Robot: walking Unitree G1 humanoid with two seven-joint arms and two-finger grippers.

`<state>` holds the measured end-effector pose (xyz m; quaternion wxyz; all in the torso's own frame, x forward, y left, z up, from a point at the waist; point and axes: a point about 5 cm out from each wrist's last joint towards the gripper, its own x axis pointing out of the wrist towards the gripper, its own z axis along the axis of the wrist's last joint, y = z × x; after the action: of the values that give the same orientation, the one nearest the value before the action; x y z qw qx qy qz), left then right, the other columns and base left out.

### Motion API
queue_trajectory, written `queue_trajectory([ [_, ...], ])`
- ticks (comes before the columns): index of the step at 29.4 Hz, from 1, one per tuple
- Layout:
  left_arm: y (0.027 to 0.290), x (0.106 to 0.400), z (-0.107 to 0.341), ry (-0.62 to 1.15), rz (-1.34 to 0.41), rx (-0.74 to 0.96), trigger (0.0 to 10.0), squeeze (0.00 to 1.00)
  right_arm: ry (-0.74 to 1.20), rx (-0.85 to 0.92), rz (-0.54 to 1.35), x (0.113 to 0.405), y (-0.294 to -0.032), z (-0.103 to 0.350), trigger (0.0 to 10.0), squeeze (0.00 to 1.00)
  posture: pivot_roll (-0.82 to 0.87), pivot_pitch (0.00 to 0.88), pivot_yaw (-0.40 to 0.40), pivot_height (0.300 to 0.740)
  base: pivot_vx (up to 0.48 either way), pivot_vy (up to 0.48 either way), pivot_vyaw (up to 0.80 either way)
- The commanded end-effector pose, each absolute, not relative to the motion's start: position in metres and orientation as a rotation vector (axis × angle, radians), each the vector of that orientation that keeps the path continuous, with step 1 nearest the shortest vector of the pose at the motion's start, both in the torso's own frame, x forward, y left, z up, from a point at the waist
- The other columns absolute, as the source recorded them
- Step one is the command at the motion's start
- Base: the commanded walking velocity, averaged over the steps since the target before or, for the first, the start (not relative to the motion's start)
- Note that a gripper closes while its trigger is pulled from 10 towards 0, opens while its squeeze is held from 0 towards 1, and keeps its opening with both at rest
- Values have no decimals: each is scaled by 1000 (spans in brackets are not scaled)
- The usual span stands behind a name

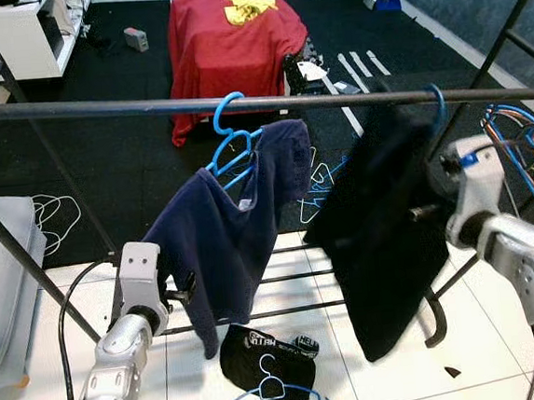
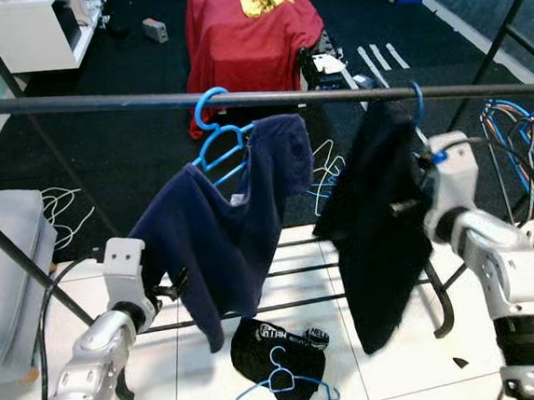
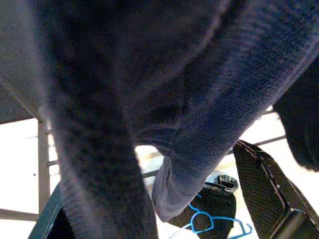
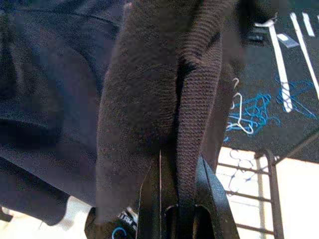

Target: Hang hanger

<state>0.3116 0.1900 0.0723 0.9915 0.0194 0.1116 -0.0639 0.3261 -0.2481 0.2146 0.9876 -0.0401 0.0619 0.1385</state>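
A dark rail (image 1: 100, 105) runs across in front of me. A navy shirt (image 1: 237, 231) hangs from it on a blue hanger (image 1: 231, 138), tilted down to the left. Further right, a black garment (image 1: 387, 236) hangs on another blue hanger whose hook (image 1: 438, 101) sits over the rail. My right gripper (image 4: 177, 199) is shut on a fold of the black garment at its right edge. My left gripper (image 1: 183, 287) is open at the navy shirt's lower left edge. One of its fingers (image 3: 264, 189) stands beside the hanging cloth.
A black garment with a blue hanger (image 1: 268, 368) lies on the white tiles under the rack. Lower rack bars (image 1: 292, 277) cross behind the clothes. Blue hangers (image 1: 524, 140) hang at the right. A red-draped table (image 1: 230, 44) stands on the dark carpet beyond. A grey object (image 1: 3, 279) is at the left.
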Motion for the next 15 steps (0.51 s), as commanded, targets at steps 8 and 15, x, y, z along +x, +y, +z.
queue_trajectory([
  [8, 191, 304, 61, 267, -131, 52, 10000, 0, 245, -93, 11, 341, -285, 208, 10000, 0, 53, 163, -72, 740, 0, 0, 0],
  [15, 194, 302, 60, 274, -125, 65, 10000, 0, 320, -76, -86, 345, -306, 202, 10000, 0, 68, 170, -73, 740, 0, 0, 0],
])
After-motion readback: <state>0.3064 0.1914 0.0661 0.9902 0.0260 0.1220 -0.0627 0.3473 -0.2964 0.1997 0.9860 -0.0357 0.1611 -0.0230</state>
